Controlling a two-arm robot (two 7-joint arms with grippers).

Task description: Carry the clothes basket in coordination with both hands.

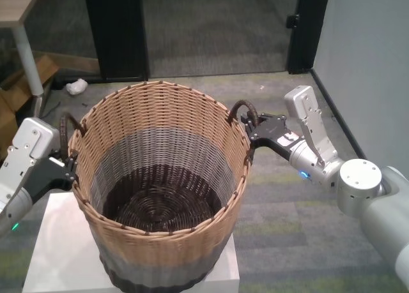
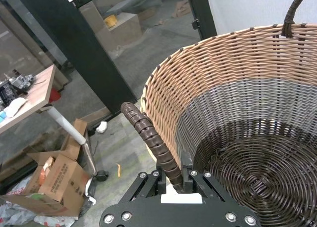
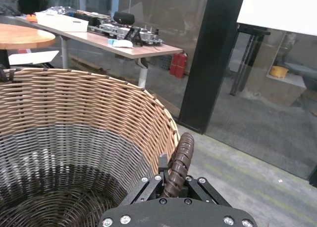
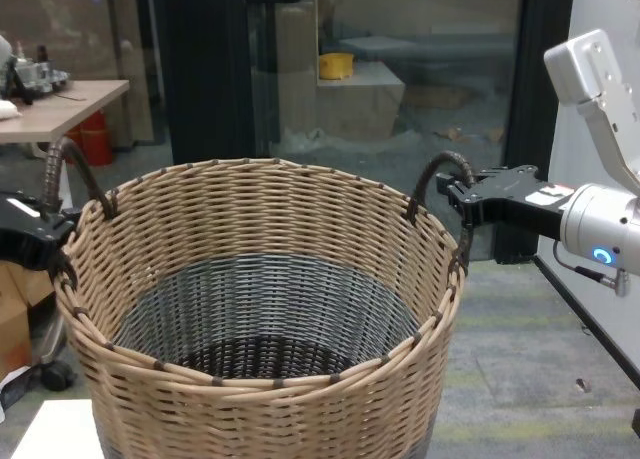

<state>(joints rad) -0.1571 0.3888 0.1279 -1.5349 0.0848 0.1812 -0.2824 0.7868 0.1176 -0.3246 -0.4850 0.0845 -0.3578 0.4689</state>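
Both handles are gripped: left gripper [image 2: 178, 180] clamped on the clothes basket [image 1: 163, 178]'s left loop, right gripper [image 3: 173, 180] on its right; next, I judge, both open and let go

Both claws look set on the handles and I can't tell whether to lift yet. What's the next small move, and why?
Probably opening both claws to let go of the handles. The left claw is shut on the left handle and the right claw is shut on the right handle, while the basket seems to sit on the white stand.
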